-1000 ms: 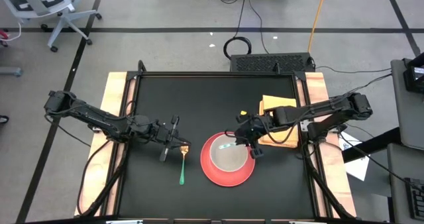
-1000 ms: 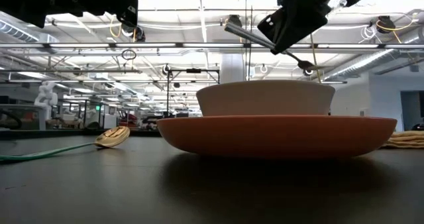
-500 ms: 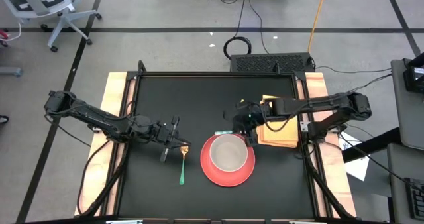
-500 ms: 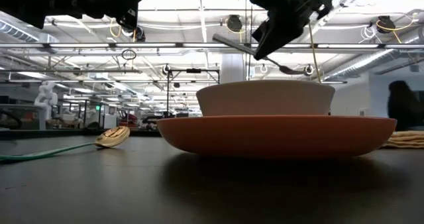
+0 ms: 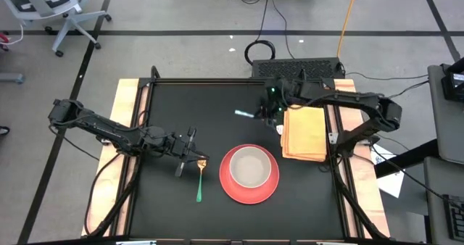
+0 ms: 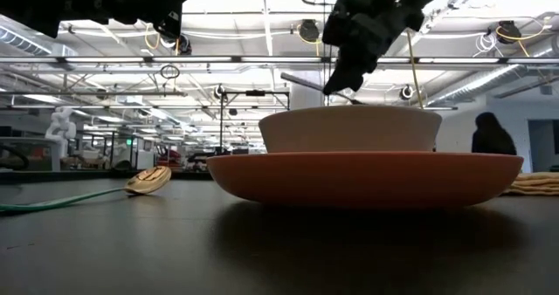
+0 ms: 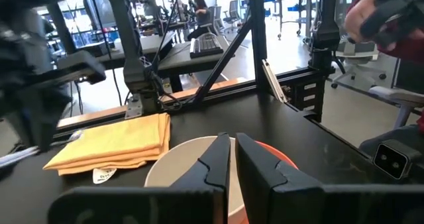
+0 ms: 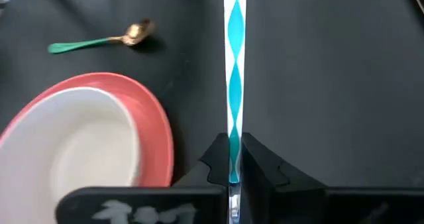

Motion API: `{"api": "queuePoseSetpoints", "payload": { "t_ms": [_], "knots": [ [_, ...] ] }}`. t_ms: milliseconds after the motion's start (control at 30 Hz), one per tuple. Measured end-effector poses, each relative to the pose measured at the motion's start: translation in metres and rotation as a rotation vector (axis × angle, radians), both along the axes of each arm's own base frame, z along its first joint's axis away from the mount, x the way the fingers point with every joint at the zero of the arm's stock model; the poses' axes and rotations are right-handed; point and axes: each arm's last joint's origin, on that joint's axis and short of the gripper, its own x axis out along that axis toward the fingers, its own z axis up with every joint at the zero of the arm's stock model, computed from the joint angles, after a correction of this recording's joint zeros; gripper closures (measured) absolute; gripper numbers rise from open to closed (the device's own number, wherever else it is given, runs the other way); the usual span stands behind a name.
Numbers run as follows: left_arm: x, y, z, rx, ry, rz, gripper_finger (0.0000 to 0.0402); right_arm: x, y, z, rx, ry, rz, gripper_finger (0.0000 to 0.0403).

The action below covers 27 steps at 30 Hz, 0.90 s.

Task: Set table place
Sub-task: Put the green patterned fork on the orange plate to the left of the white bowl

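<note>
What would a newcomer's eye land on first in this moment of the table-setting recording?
The red plate with a white bowl in it sits near the middle of the black table. Beyond it, the right claw holds a blue-and-white striped utensil above the table, beside a folded yellow napkin. The left claw is shut by a green-handled gold spoon lying left of the plate.

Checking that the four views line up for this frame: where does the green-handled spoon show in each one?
High view: green-handled spoon lies left of the red plate, just below the left gripper.
Low view: at far left, flat on the table, spoon bowl toward the plate.
Left wrist view: not in it.
Right wrist view: near the upper left corner, beyond the plate.
Shared landmark: the red plate holding the white bowl.
</note>
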Motion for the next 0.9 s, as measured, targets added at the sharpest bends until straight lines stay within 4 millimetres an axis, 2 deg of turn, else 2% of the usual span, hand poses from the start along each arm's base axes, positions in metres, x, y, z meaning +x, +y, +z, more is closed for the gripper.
{"api": "queuePoseSetpoints", "payload": {
  "t_ms": [200, 400, 500, 667, 900],
  "knots": [
    [0.000, 0.000, 0.000, 0.001, 0.000, 0.000, 0.0371, 0.010, -0.021, -0.002, 0.009, 0.031, -0.016, 0.0394],
    [0.000, 0.000, 0.000, 0.002, -0.001, 0.001, 0.0371, 0.025, -0.039, -0.014, 0.049, 0.156, 0.026, 0.0394],
    [0.000, 0.000, 0.000, 0.002, 0.000, 0.001, 0.0371, 0.039, -0.042, -0.026, 0.064, 0.235, 0.076, 0.0394],
    [0.000, 0.000, 0.000, 0.002, 0.000, 0.001, 0.0371, 0.061, -0.044, -0.035, 0.046, 0.257, 0.139, 0.0394],
    [0.000, 0.000, -0.001, 0.015, 0.005, 0.001, 0.0371, 0.084, -0.049, -0.032, 0.014, 0.224, 0.168, 0.0394]
  ]
}}
